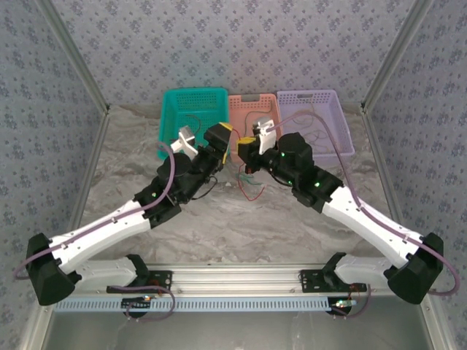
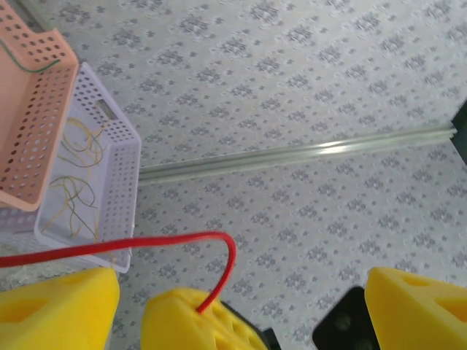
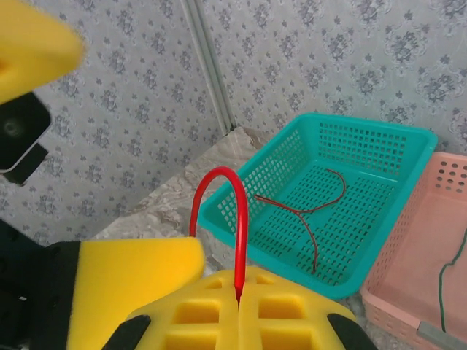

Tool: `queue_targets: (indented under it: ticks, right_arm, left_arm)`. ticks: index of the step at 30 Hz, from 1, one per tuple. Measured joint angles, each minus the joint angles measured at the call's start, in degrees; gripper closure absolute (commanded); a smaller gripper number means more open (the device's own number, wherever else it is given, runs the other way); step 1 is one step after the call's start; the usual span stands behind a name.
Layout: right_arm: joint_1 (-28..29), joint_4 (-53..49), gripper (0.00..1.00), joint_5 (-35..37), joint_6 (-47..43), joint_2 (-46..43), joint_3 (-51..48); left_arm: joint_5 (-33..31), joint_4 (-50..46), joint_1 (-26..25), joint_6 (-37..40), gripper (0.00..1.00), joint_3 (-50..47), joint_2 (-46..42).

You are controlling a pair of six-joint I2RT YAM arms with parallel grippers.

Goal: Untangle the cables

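My right gripper (image 3: pixel 238 302) is shut on the end of a red cable (image 3: pixel 239 219), which arches up out of its yellow pads. In the top view the red cable (image 1: pixel 252 191) hangs below both grippers over the table, with a small tangle of other cables (image 1: pixel 244 175) above it. My left gripper (image 2: pixel 233 292) is open, its yellow fingers (image 2: pixel 58 306) wide apart on either side of the right gripper's tip (image 2: pixel 193 321). The red cable (image 2: pixel 131 246) runs off to the left above one finger. From above, the left gripper (image 1: pixel 230 135) and right gripper (image 1: pixel 246 144) meet before the baskets.
Three baskets stand in a row at the back. The teal basket (image 1: pixel 169 109) holds a red cable (image 3: pixel 314 219). The pink basket (image 1: pixel 241 109) holds a green cable (image 3: pixel 449 270). The purple basket (image 1: pixel 336 102) holds thin yellow cables (image 2: pixel 80 146). Wallpapered walls close the sides.
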Motion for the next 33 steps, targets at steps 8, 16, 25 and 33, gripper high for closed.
queue_targets:
  ticks: [8, 16, 25, 33]
  right_arm:
    - [1.64, -0.59, 1.00, -0.24, -3.80, 0.04, -0.52]
    - [1.46, -10.78, 1.00, -5.64, -9.40, 2.25, 4.52]
    - [-0.87, -20.72, 1.00, -17.44, -11.80, 7.13, 12.33]
    - [0.02, -25.99, 1.00, -22.38, -12.72, 11.61, 14.45]
  left_arm:
    - [-0.02, -6.82, 5.20, -1.29, 0.67, 1.16, -0.20]
    - [6.97, -21.70, 12.15, 7.91, 1.00, 11.54, -0.20]
    - [14.93, -38.38, 12.74, 33.00, 1.00, 27.02, 4.09]
    - [20.87, -48.37, 12.85, 50.51, 0.97, 32.72, 8.26]
